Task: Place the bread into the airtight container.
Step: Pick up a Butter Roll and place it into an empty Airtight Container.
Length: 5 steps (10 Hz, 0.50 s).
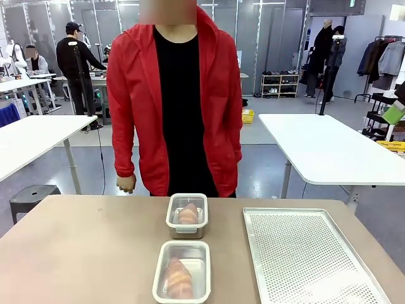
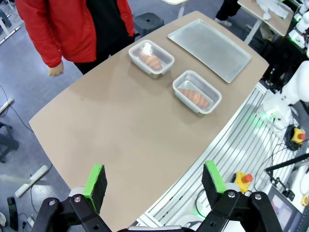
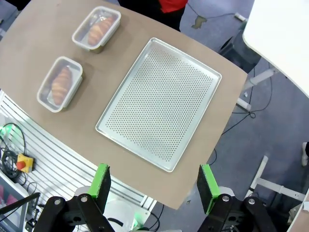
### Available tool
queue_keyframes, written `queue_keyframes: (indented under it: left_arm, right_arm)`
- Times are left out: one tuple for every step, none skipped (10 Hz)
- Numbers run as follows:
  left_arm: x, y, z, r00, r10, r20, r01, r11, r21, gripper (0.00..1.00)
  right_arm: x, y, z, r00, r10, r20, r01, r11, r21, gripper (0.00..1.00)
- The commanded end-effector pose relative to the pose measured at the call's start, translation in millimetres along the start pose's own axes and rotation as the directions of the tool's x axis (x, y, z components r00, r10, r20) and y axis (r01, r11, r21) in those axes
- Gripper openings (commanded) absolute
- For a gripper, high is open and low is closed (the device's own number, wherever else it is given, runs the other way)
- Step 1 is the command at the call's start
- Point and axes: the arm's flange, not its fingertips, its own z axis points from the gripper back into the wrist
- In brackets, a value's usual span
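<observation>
Two breads are lying in two clear boxes — the near box [image 1: 181,271] and the far box [image 1: 187,215] — left of the tray [image 1: 304,253]. Both grippers — left gripper [image 2: 154,186], right gripper [image 3: 154,186] — are hanging wide apart, well away from the boxes.

No words, labels or numbers can be read in any of the pictures — nothing is printed on what stands on the table, and things far back in the room are too small and blurry to make out.
</observation>
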Motion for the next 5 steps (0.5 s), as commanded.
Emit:
queue_keyframes:
  left_arm:
    - [2.4,-0.2,0.7,1.0,-0.001,-0.004,0.001,1.0,0.003,1.0]
    - [2.4,-0.2,0.7,1.0,-0.001,-0.004,0.001,1.0,0.003,1.0]
    - [2.4,-0.2,0.7,1.0,-0.001,-0.004,0.001,1.0,0.003,1.0]
    - [2.4,-0.2,0.7,1.0,-0.001,-0.004,0.001,1.0,0.003,1.0]
    - [2.4,-0.2,0.7,1.0,-0.001,-0.004,0.001,1.0,0.003,1.0]
  right_arm:
    - [-2.5,-2.6,-1.6,1.0,0.006,-0.003,-0.006,1.0,0.001,0.9]
    - [-2.5,-2.6,-1.6,1.0,0.006,-0.003,-0.006,1.0,0.001,0.9]
    - [-2.5,-2.6,-1.6,1.0,0.006,-0.003,-0.006,1.0,0.001,0.9]
    - [-2.5,-2.6,-1.6,1.0,0.006,-0.003,-0.006,1.0,0.001,0.9]
    - [-2.5,-2.6,-1.6,1.0,0.006,-0.003,-0.006,1.0,0.001,0.9]
